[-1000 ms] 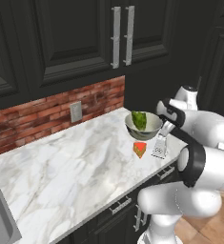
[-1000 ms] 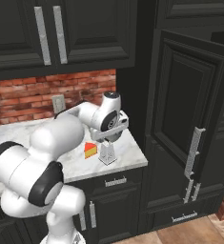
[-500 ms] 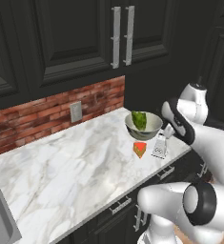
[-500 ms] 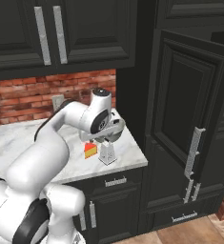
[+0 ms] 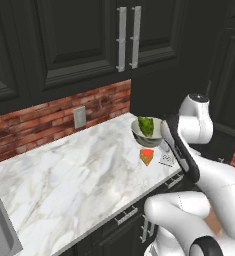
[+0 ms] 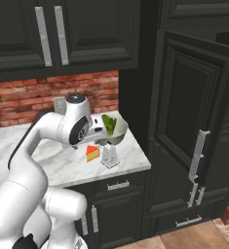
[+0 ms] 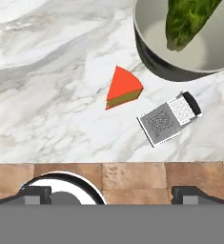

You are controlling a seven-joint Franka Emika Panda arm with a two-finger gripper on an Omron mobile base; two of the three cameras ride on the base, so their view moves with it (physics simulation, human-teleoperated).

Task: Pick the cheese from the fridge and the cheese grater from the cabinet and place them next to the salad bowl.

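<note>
We find the pincer (image 7: 111, 195) spread wide and empty, above the counter near the round grey metal salad bowl (image 7: 154, 57) of green lettuce. The small orange-red cheese wedge (image 7: 123, 89) and pale grey perforated cheese grater (image 7: 167, 119) rest just beside that bowl. We judge both placements complete. Around it: white marble counter (image 5: 64, 175), red brick backsplash (image 5: 49, 120), black panelled cabinets (image 5: 84, 45).
</note>
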